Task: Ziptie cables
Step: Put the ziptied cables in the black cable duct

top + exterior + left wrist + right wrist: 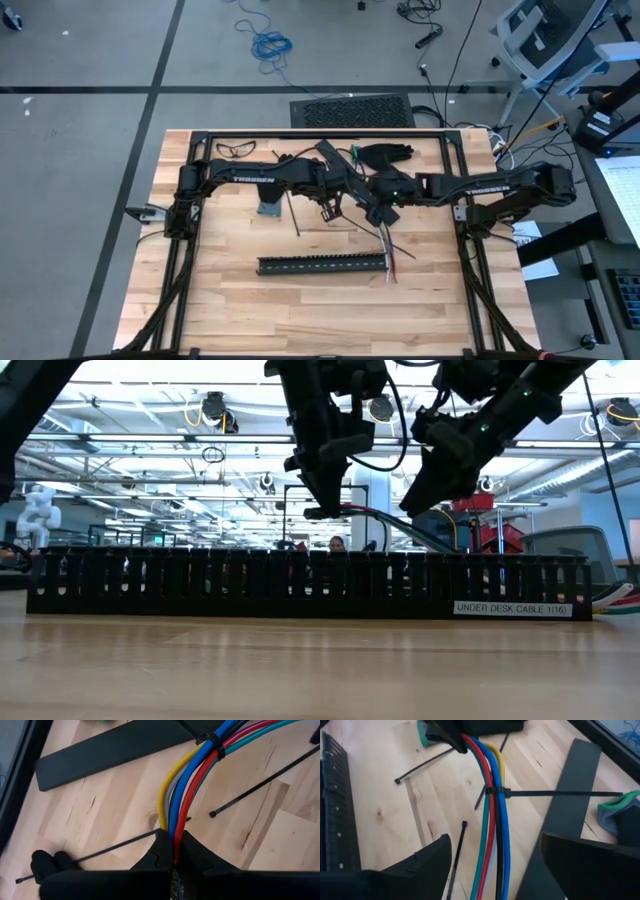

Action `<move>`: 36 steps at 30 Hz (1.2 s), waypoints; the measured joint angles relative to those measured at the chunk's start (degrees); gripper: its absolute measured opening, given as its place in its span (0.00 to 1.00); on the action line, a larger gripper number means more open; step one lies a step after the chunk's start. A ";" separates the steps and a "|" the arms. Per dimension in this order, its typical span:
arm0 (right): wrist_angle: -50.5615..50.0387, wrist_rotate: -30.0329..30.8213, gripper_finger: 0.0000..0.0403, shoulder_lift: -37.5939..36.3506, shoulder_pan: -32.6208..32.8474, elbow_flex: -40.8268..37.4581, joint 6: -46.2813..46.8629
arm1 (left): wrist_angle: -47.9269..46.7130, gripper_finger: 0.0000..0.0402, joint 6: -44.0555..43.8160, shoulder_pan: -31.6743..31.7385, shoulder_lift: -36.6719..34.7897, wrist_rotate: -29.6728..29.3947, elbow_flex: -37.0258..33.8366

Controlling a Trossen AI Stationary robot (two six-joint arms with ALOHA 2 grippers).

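Cables (186,795): bundle of yellow, blue, red, green, grey, black wires, cinched w/ black ziptie (498,791); one end raised above table, other trails down.

Cables (492,820) run between left gripper (172,851) and right gripper (492,865) mid-table, zip tie (530,793) around them; slotted strip (322,264) nearer, loose ties (295,212) left of the cables.

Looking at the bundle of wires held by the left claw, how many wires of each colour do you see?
Cables in the left claw, as visible:
Yellow wire: 1
Grey-white wire: 1
Blue wire: 1
Red wire: 1
Green wire: 1
Black wire: 1
Total: 6 seen; more may be hidden inside.
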 joint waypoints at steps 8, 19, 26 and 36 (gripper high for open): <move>3.25 0.53 0.73 3.05 -0.15 0.00 -0.37 | 0.57 0.03 0.26 0.02 -0.02 -0.42 0.00; 5.85 6.32 0.68 6.08 -0.18 0.00 6.15 | 0.54 0.03 0.46 0.00 -0.02 -0.51 3.24; 5.37 6.21 0.47 6.00 -0.17 0.02 6.02 | -0.67 0.03 1.74 0.24 -0.11 -1.62 5.87; 5.63 5.83 0.09 6.00 -0.13 0.02 5.75 | -4.55 0.03 3.41 0.93 -0.11 -3.58 6.23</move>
